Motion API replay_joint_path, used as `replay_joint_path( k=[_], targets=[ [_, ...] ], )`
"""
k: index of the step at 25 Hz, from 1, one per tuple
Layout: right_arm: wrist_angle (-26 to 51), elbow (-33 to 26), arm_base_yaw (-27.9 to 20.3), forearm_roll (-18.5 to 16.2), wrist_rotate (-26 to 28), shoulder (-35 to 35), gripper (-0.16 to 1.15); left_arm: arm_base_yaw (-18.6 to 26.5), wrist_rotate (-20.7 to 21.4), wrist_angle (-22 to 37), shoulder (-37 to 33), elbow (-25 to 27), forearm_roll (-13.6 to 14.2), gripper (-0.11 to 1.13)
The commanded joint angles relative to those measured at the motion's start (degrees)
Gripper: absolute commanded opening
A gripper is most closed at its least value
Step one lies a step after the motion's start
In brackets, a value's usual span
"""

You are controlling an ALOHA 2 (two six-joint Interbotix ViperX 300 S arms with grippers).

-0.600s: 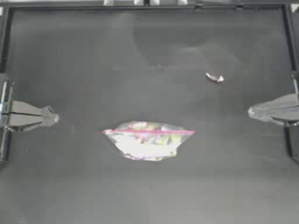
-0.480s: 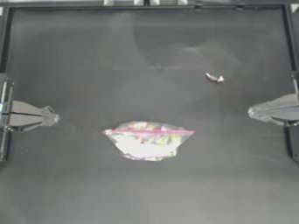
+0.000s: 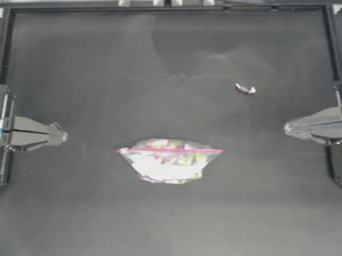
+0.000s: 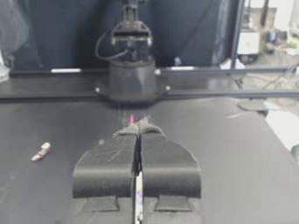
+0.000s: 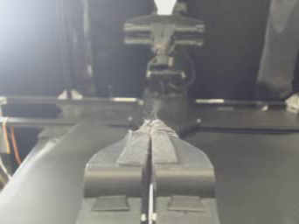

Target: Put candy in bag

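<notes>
I take the bag as my landmark: it lies flat on the dark table a little below the middle of the top view, its pink-red strip running along its upper edge and the pale, multicoloured contents bulging below that strip. The candy sits on the bare tabletop up and to the right of the bag, well apart from it and touching nothing; I also see it as a small white piece with a red-orange end in the left wrist view, off to one side of my left jaws. My left gripper is parked at the table's edge far to the left of the bag, at about the height of the bag's strip, and its jaws are pressed together with nothing between them. My right gripper is parked at the opposite edge far to the right of the bag, below the candy and clear of it, its jaws likewise closed tight on nothing. Neither gripper touches the bag or the candy.
</notes>
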Motion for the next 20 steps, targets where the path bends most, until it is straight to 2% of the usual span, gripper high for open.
replay_joint_path(
  k=[1, 3, 4, 5, 7, 9, 12, 20],
  targets=[
    [-0.5, -0.5, 0.0, -0.7, -0.1, 0.4, 0.49, -0.1, 0.0, -0.2, 0.1, -1.4, 0.2, 0.65],
    [-0.4, -0.4, 0.1, -0.9, -0.1, 0.4, 0.69, -0.1, 0.0, 0.0, 0.1, -1.3, 0.2, 0.94],
    [-0.5, -0.4, 0.1, -0.9, 0.0, 0.4, 0.79, 0.0, 0.0, 0.4, 0.1, -1.4, 0.2, 1.03],
    [-0.5, -0.4, 0.1, -0.9, 0.0, 0.4, 0.89, 0.0, 0.0, 0.9, 0.1, -1.6, 0.2, 1.08],
    [-0.2, -0.6, 0.1, -0.5, 0.0, 0.4, 1.05, -0.1, 0.1, 2.4, 0.1, -1.8, 0.2, 1.03],
    [0.4, -0.9, 0.1, -0.4, -0.1, 0.4, 1.03, -0.1, 0.0, 3.4, 0.1, -2.0, 0.2, 0.98],
    [3.1, -2.1, 0.1, -0.2, -0.1, 0.4, 0.99, 0.0, 0.0, 4.1, 0.1, -2.0, 0.2, 0.99],
    [18.8, -12.1, -1.0, 2.1, 0.0, 4.0, 0.99, 0.7, 0.0, 7.1, 0.1, -1.9, 0.1, 1.01]
  ],
)
